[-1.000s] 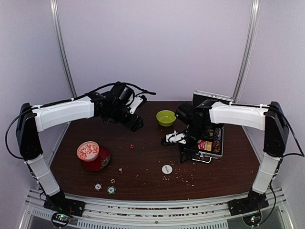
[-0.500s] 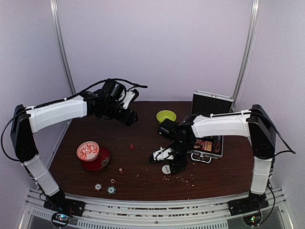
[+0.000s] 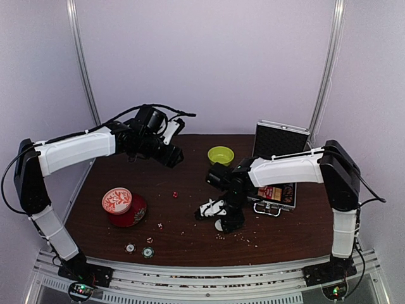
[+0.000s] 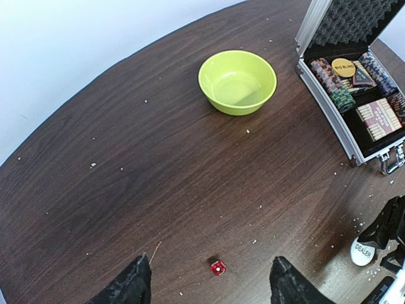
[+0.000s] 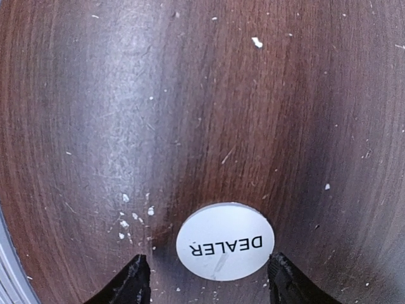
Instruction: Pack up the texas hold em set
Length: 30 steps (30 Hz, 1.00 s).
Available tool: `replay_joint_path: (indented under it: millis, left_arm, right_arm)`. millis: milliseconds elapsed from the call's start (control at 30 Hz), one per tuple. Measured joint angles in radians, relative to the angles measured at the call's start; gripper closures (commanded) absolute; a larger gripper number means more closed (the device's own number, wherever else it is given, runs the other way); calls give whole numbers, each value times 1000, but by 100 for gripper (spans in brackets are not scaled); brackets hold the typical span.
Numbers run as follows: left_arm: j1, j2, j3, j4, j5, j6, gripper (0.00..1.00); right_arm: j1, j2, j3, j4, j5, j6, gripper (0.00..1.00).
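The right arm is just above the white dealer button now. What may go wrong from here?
1. The DEALER button lies flat and thin on the table between the open right jaws; they may slip over it or push it away instead of lifting it.
2. The red die is tiny and lies loose; the left jaws, open above it, could knock it aside.

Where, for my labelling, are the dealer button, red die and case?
Dealer button point(image 5: 224, 242): right wrist view, white face.
Red die point(image 4: 217, 267): left wrist view, top face.
Case point(image 4: 329, 115): left wrist view, silver rim.
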<state>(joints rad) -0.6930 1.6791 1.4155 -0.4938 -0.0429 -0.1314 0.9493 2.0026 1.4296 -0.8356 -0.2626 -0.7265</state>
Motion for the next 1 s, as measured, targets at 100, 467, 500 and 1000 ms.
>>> replay_joint_path:
  millis: [100,467,500,1000]
  left_arm:
    - [0,0,0,0,2,0,35]
    - [0,0,0,0,5,0,35]
    - [0,0,0,0,5,0,35]
    - [0,0,0,-1,6,0,35]
  right_arm:
    - [0,12,2,5,3,2,37]
    - [0,40,23,20,15,23,43]
    - [0,40,23,21,16,23,44]
    - [0,38,25,16,24,45,55]
